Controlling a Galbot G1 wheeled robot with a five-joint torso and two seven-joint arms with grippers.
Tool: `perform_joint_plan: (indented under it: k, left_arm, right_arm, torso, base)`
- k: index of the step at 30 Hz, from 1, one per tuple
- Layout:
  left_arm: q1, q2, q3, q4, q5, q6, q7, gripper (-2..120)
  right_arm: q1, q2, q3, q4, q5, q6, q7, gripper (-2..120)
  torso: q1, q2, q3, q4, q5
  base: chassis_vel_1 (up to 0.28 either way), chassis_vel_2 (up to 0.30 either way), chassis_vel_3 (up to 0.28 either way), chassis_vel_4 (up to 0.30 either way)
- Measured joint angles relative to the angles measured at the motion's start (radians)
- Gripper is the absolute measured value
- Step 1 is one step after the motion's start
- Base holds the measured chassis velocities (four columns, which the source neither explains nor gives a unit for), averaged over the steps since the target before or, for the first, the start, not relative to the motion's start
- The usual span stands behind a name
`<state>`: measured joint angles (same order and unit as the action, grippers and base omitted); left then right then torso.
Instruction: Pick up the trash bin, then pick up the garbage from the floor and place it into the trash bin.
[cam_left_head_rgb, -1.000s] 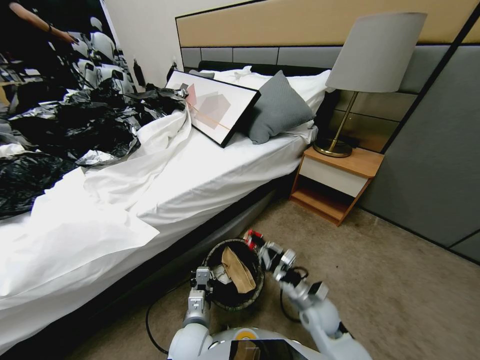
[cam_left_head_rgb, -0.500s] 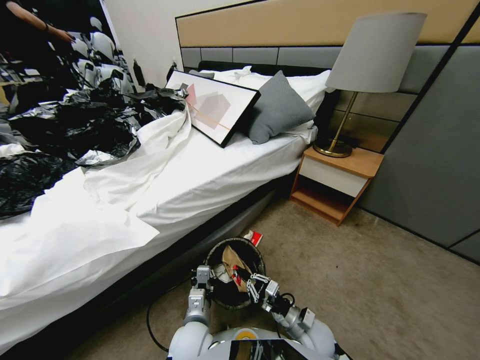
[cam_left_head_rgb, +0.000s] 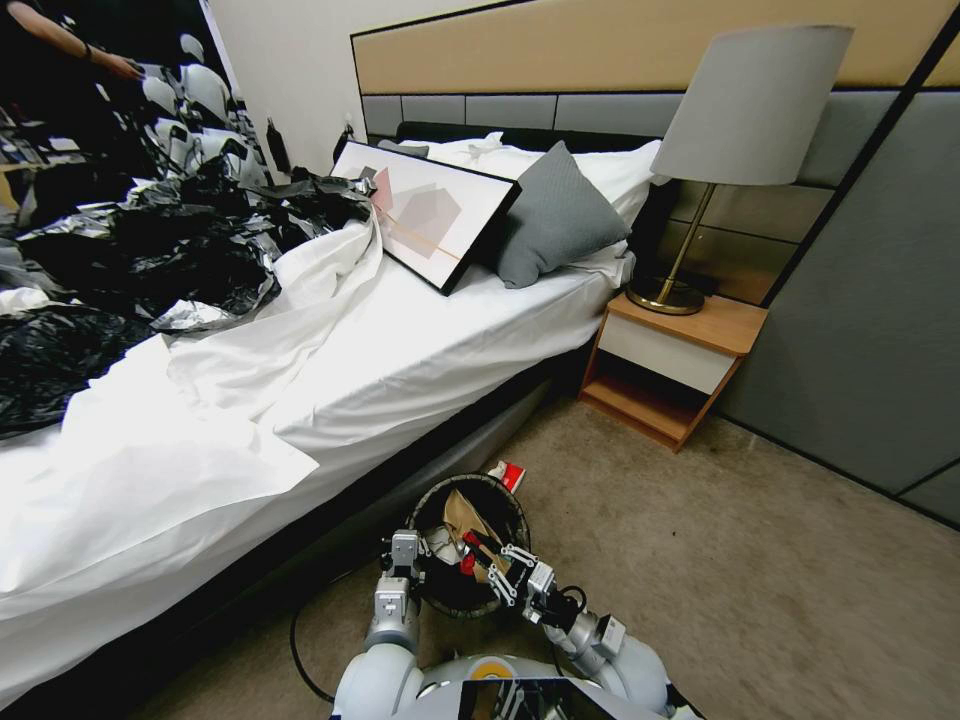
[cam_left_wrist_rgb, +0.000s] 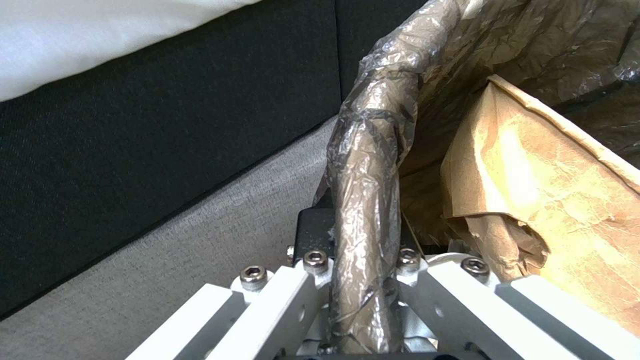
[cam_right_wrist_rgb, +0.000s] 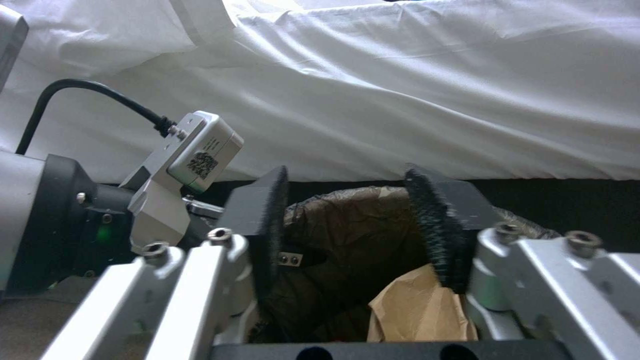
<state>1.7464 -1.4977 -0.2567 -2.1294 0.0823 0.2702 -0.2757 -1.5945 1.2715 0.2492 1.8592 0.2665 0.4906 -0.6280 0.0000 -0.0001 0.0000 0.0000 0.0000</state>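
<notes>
The trash bin (cam_left_head_rgb: 432, 512), lined with a dark brown bag, stands on the carpet against the bed base. My left gripper (cam_left_head_rgb: 405, 560) is shut on its left rim, and the left wrist view shows the bag-wrapped rim (cam_left_wrist_rgb: 367, 165) clamped in the left gripper (cam_left_wrist_rgb: 363, 250). Garbage lies inside: a tan paper bag (cam_left_head_rgb: 462, 520) (cam_left_wrist_rgb: 553, 200) (cam_right_wrist_rgb: 413, 310). My right gripper (cam_left_head_rgb: 480, 560) (cam_right_wrist_rgb: 350, 200) hangs over the bin's mouth, open, with nothing between its black pads (cam_right_wrist_rgb: 433, 230). A small red piece (cam_left_head_rgb: 467, 563) shows just below its fingertips. A red-and-white packet (cam_left_head_rgb: 508, 472) lies on the floor beyond the bin.
The bed (cam_left_head_rgb: 420, 360) with white sheets runs along the left, its dark base right behind the bin. A wooden nightstand (cam_left_head_rgb: 675, 365) with a lamp (cam_left_head_rgb: 745, 110) stands at the back right. Open carpet (cam_left_head_rgb: 760, 580) stretches to the right. A black cable (cam_left_head_rgb: 300, 640) trails near my left arm.
My right arm has come down from above the bin's right rim to over the bin's mouth. The red-and-white packet stays on the carpet. The left gripper and bin have not moved.
</notes>
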Motion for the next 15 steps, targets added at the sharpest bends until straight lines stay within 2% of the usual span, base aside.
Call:
perform_joint_plan:
  k: [2,4,6,7,10,15]
  left_arm:
    - [0.001,0.002,0.000,-0.001,0.000,0.000,0.000,1]
    - [0.001,0.003,0.000,-0.001,0.000,0.000,0.000,1]
    - [0.002,0.005,0.000,-0.001,0.001,0.000,0.000,1]
    - [0.002,0.005,0.000,-0.001,0.001,0.000,0.000,1]
    - [0.002,0.006,0.000,-0.001,0.001,0.000,0.000,1]
    - [0.003,0.008,0.000,-0.001,0.001,0.000,0.000,1]
  right_arm:
    - [0.003,-0.001,0.000,0.002,0.000,-0.004,0.003,66]
    - [0.004,-0.001,0.000,0.003,0.000,-0.005,0.003,69]
    - [0.003,0.000,-0.001,0.006,-0.001,-0.005,0.007,80]
    - [0.003,0.000,-0.001,0.006,-0.001,-0.005,0.007,80]
    - [-0.002,0.003,-0.004,0.009,-0.006,-0.005,0.010,95]
    - [-0.003,0.005,-0.004,0.012,-0.009,-0.004,0.012,100]
  torso:
    - [0.000,0.000,0.000,0.0000,0.0000]
    - [0.000,0.000,0.000,0.0000,0.0000]
    - [0.000,0.000,0.000,0.0000,0.0000]
    - [0.000,0.000,0.000,0.0000,0.0000]
    - [0.000,0.000,0.000,0.0000,0.0000]
    - [0.000,0.000,0.000,0.0000,0.0000]
  base:
    - [0.000,0.000,0.000,0.000]
    - [0.000,0.000,0.000,0.000]
    - [0.000,0.000,0.000,0.000]
    - [0.000,0.000,0.000,0.000]
    - [0.000,0.000,0.000,0.000]
    - [0.000,0.000,0.000,0.000]
